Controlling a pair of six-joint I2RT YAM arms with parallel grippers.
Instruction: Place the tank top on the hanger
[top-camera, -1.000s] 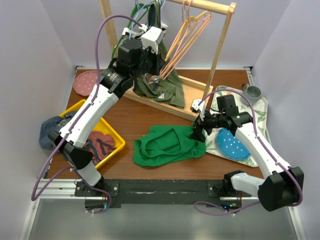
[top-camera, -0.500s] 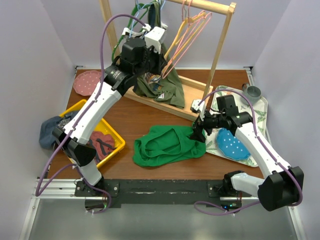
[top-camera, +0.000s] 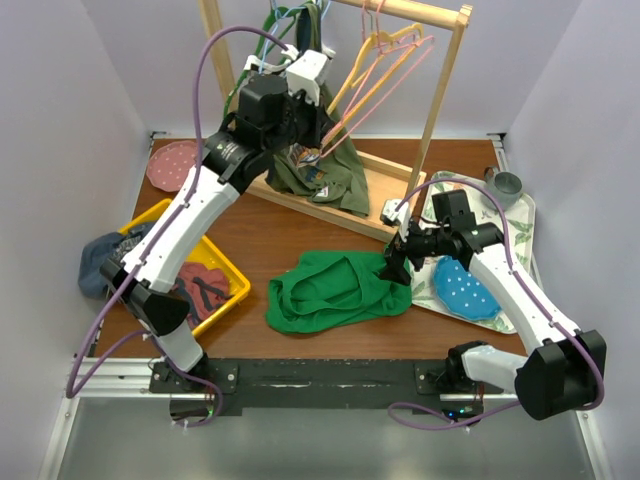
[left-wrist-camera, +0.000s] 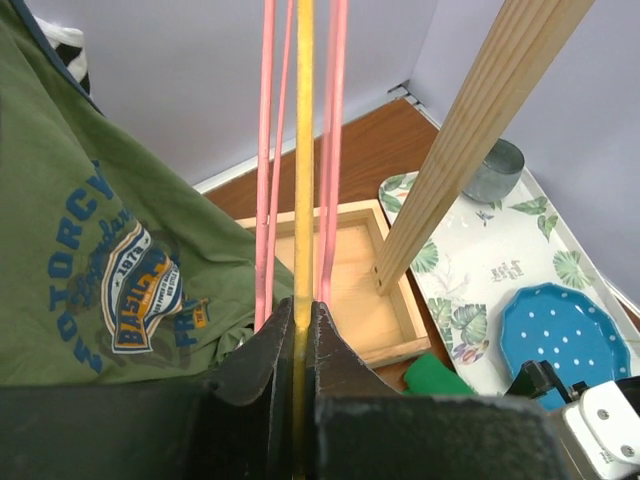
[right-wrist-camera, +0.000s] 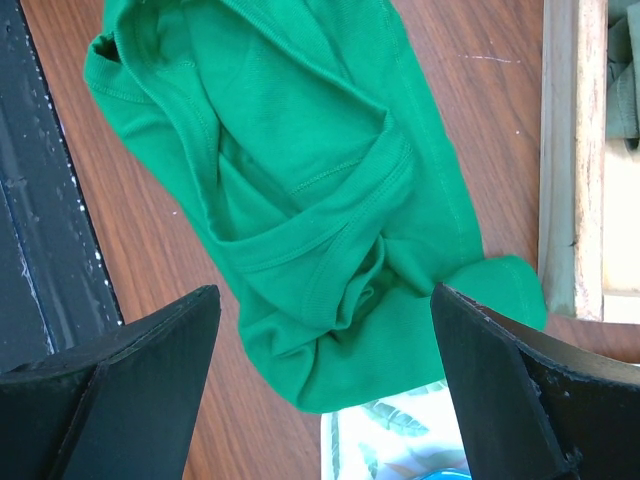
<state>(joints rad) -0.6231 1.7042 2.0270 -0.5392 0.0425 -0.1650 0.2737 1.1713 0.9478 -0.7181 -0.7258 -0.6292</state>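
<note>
Yellow hanger (left-wrist-camera: 303, 150) | lower bar hidden between left jaws, seemingly pinched

The tank top (right-wrist-camera: 320, 200) is soft, matt knit cloth with stitched hems. The hanger (left-wrist-camera: 303, 150) is thin, smooth and faintly glossy. The left gripper (left-wrist-camera: 303, 318) is matt black plastic. The far rack (left-wrist-camera: 480, 130) is pale bare wood. The surface (right-wrist-camera: 480, 80) shows brown wood grain with a low sheen. The tray (left-wrist-camera: 470, 255) on the right looks glossy.

Tank top (top-camera: 335, 290) lies on table (top-camera: 270, 235), before the rack (top-camera: 443, 100).
</note>
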